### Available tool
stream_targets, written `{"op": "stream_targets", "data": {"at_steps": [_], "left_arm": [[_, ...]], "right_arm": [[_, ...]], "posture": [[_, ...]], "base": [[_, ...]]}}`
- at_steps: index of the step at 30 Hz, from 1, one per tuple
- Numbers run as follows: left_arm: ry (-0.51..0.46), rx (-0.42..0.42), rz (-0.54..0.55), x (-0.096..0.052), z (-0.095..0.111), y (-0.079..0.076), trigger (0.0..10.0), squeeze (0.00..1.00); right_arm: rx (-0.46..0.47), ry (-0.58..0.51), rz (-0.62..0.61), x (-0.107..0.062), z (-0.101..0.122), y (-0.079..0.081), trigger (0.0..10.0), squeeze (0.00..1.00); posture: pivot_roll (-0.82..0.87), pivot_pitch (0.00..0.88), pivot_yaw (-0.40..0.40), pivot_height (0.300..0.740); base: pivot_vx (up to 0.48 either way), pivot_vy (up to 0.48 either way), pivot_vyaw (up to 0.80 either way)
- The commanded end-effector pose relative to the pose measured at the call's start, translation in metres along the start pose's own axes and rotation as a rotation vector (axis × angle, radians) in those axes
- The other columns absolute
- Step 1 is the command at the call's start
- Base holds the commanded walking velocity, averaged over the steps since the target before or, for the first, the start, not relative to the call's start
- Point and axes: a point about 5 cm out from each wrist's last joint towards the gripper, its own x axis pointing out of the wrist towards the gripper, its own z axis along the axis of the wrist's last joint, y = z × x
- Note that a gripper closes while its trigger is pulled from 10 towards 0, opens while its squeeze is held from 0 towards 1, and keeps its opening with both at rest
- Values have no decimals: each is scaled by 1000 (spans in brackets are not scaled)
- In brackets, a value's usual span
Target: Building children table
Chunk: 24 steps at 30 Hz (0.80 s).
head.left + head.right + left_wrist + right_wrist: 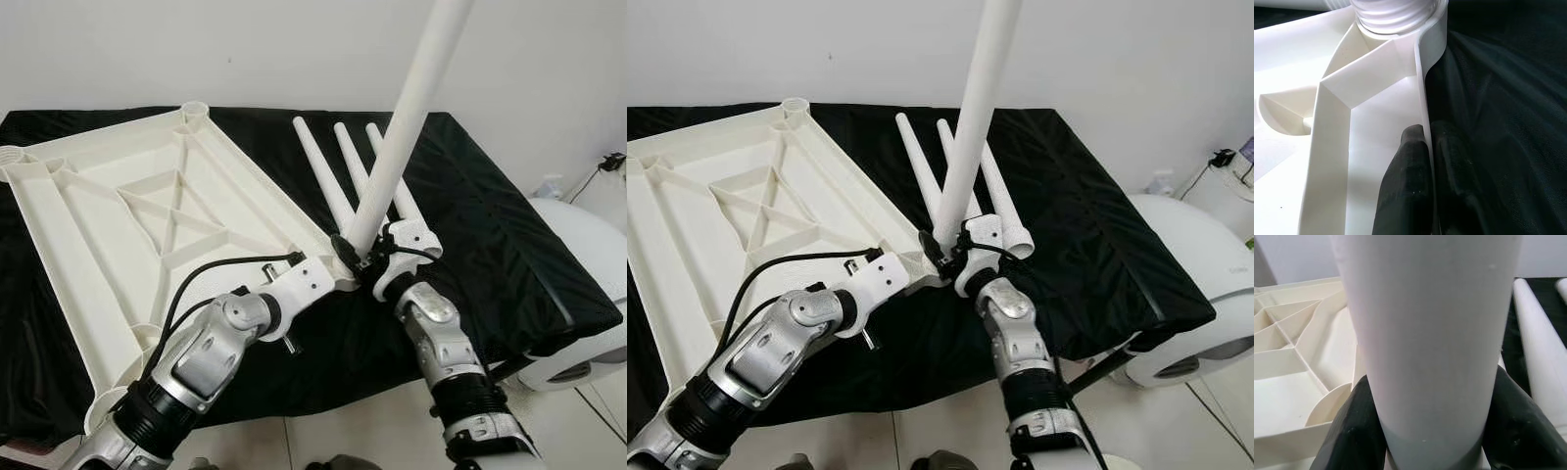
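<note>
- So one leg [407, 117] is getting fitted into the near corner socket of the flipped tabletop [88, 225]. The tabletop is lying underside up on a black-covered table [490, 235].
- The right end effector [364, 257] is gripping that leg near its base, a black finger on each side of the tube.
- The leg's long axis is running up and away from the corner, leaning a bit to the right, so I'd say it isn't seated square yet.
- The left end effector [1425, 181] is pinching the tabletop's side rim just beside that socket, one finger inside, one outside, bracing it.
- Three spare legs [338, 171] are lying side by side on the cloth, long axes pointing away from the robot, just beside the tabletop's right edge.
- Progress guess: first leg underway, three left, and the other sockets are looking empty.
</note>
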Motion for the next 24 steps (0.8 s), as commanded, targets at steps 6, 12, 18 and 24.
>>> {"op": "stream_targets", "data": {"at_steps": [6, 12, 18, 24], "left_arm": [[-31, 3, -155, 9, 4, -30, 10000, 0], [-31, -1, -155, 9, 4, -30, 10000, 0], [-30, -4, -153, 9, 4, -30, 10000, 0], [-31, -5, -149, 9, 5, -30, 10000, 0]], "right_arm": [[23, 28, -229, 10, 1, 8, 10000, 0], [6, -4, -249, 10, 6, 18, 10000, 0], [-7, -7, -260, 8, 9, 12, 10000, 941], [16, -24, -240, 6, 10, 12, 10000, 1000]], "posture": [[38, 0, -115, 740], [36, 0, -114, 740], [30, 0, -113, 740], [29, 0, -112, 740]], "base": [[0, 0, 0], [0, 0, 0], [0, 0, 0], [0, 0, 0]]}}
